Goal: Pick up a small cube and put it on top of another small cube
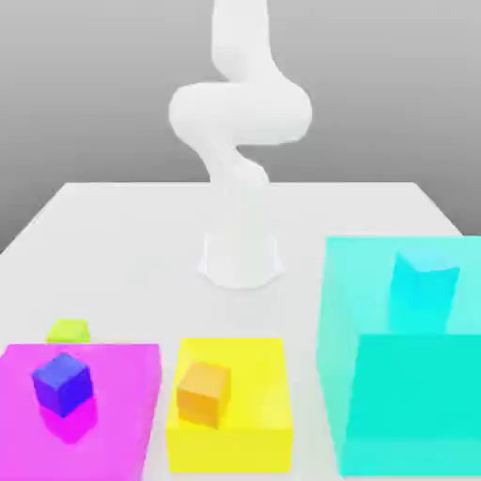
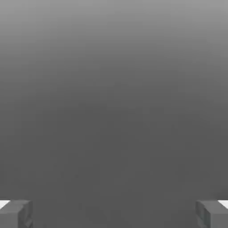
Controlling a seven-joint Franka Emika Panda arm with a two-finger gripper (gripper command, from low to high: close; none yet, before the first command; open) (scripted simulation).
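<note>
Two grey fingertips (image 2: 15, 213) of the claw (image 2: 114, 213) stood wide apart, released, gripping nothing. The small cube (image 1: 69, 330) lay on the bench (image 1: 122, 244), just behind a magenta block (image 1: 122, 395), nowhere near the claw. No writing was legible.

The exterior view is bright and evenly lit, with soft light that seems to come from above. The white table (image 1: 113, 225) is almost washed out, and the white arm (image 1: 240, 122) nearly melts into it at its base, where a faint grey shadow lies. The background goes from lighter grey at the top to darker grey near the table's far edge. The whole render is a little soft; edges of the coloured blocks are blurred. The big cyan block (image 1: 404, 395) on the right looks translucent. The hand view is dim: a smooth grey gradient, lighter above, darker below, without visible glare.
</note>
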